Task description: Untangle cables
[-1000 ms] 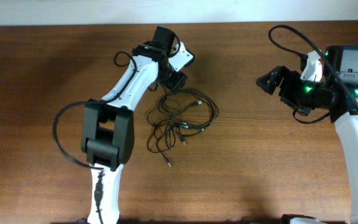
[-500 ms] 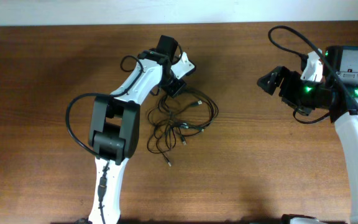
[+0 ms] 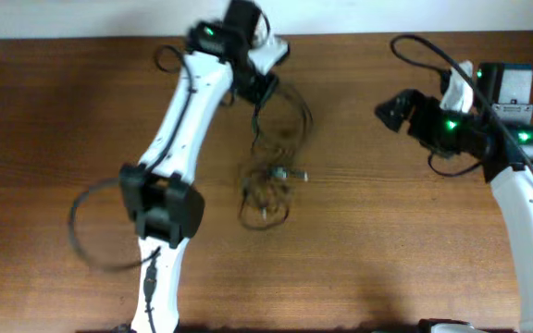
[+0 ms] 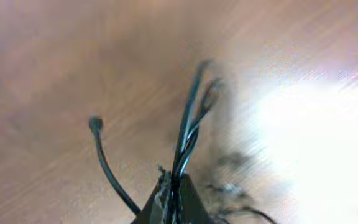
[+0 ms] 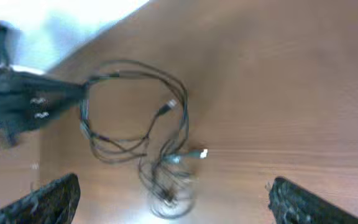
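The left gripper (image 4: 171, 194) is clamped on the thin black cables (image 3: 268, 180)!
Strands run from its pinched jaws near the far edge to a knot on the brown wooden table (image 3: 387, 240); the right gripper (image 3: 391, 111) gapes wide, well apart.

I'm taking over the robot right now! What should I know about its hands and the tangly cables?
Left gripper: shut on the cables, pinching strands near the table's far edge.
Right gripper: open, empty, off to the side.
Cables: one tangled bunch running from the left gripper toward mid-table, a silver plug sticking out.
Done: a grip only; nothing separated.
Left: pull the cords apart, probably with the right gripper steadying the knot.
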